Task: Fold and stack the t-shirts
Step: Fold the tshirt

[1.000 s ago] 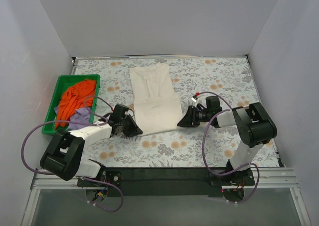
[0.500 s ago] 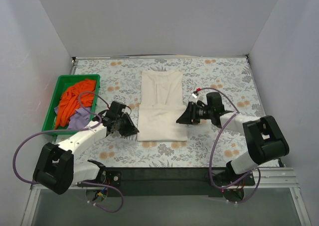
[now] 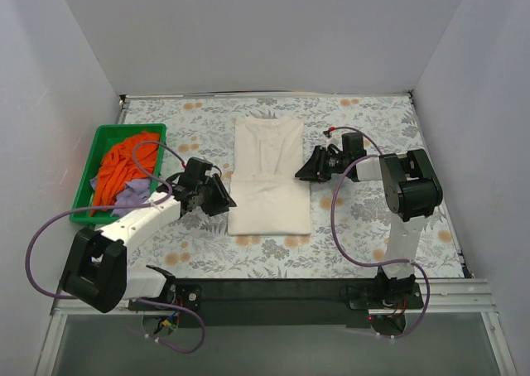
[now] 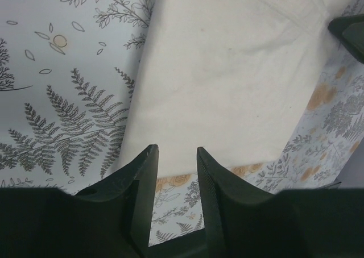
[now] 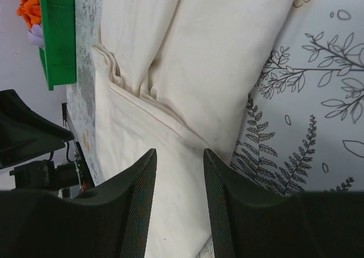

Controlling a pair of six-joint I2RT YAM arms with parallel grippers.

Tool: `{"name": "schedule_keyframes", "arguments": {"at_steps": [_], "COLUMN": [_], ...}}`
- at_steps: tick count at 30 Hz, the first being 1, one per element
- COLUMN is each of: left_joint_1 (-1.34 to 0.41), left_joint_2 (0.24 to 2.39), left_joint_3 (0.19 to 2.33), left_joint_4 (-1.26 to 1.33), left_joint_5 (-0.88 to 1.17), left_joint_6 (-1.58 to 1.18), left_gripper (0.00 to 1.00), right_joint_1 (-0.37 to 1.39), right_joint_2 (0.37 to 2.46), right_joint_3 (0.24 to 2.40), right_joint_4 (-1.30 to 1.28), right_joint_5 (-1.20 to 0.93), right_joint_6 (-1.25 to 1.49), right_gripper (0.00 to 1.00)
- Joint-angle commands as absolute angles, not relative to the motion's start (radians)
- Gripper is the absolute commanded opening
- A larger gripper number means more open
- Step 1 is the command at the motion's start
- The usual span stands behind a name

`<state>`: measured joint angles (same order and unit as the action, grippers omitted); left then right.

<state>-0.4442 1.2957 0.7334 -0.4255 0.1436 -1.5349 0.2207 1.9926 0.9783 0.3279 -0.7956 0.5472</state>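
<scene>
Top view. A desk (image 3: 373,127) covered in a pale print of ferns and orange flowers stands inside plain white walls (image 3: 265,36) at left, far and right. The cream shirt (image 3: 267,177) lies flat at mid-desk, its long axis running near to far and its near part doubled into a thicker layer. The left jaws, on the left arm (image 3: 149,219), sit just beside its left edge, parted by a narrow gap and holding nothing. The right jaws, on the right arm (image 3: 397,173), sit just beside its right edge, likewise parted and empty. A green tray (image 3: 103,130) at the desk's left edge holds the heaped orange shirt (image 3: 120,162), with the lavender shirt (image 3: 131,199) at its near end.
</scene>
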Motion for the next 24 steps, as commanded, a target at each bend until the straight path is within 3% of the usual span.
{"name": "schedule_keyframes", "arguments": {"at_steps": [1,7,13,17,24], "left_joint_1": [-0.442,-0.443,-0.469,-0.532,-0.609], "left_joint_2": [1.233,1.200,1.238,1.291,1.402], "left_joint_3": [0.713,0.706,0.722,0.752,0.799], "left_joint_4": [-0.475,-0.571,-0.627,-0.632,-0.637], "left_joint_5": [0.112,0.097,0.060,0.014,-0.073], "left_joint_6": [-1.494,-1.463,-1.480,-1.499,-1.496], "left_gripper": [0.34,0.52,0.65,0.67,0.67], "right_joint_1": [0.213,0.216,0.297,0.426,0.620], "right_joint_2": [2.019,1.831,1.620,1.508,1.471], "right_joint_3": [0.997,0.963,0.924,0.877,0.835], "right_joint_4": [0.314,0.200,-0.141,-0.352,-0.540], "right_joint_5": [-0.755,-0.735,-0.474,-0.180,-0.055], "right_joint_6": [0.480,0.437,0.385,0.423,0.593], "right_gripper": [0.40,0.44,0.54,0.62,0.62]}}
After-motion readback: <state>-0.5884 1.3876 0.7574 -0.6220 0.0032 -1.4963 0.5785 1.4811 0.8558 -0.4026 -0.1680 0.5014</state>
